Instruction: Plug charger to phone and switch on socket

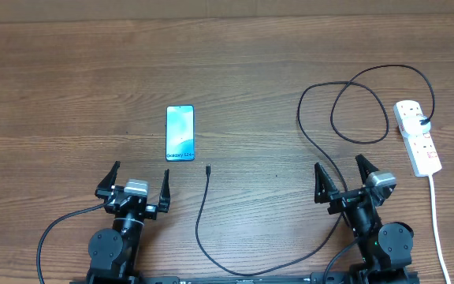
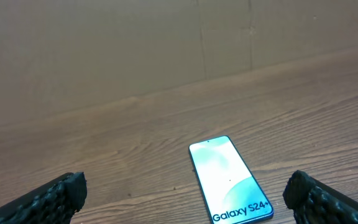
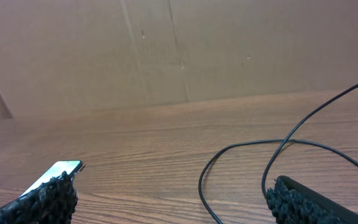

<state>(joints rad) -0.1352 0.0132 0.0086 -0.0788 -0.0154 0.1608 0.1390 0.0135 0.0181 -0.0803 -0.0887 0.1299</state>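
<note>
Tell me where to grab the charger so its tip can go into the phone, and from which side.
Grip the charger just behind its connector tip, from straight above, with fingers set across the cable. That stretch lies straight and flat on the table, right of the phone, nearest the open left gripper.

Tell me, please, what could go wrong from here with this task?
1. The charger ends in a small tip that lies flat, so the open left gripper may pinch it crooked.
2. The phone lies loose, so pushing the tip in may slide it away.
3. The cable loops close by the open right gripper. Reaching for the socket could snag the cable and tug it out.
</note>
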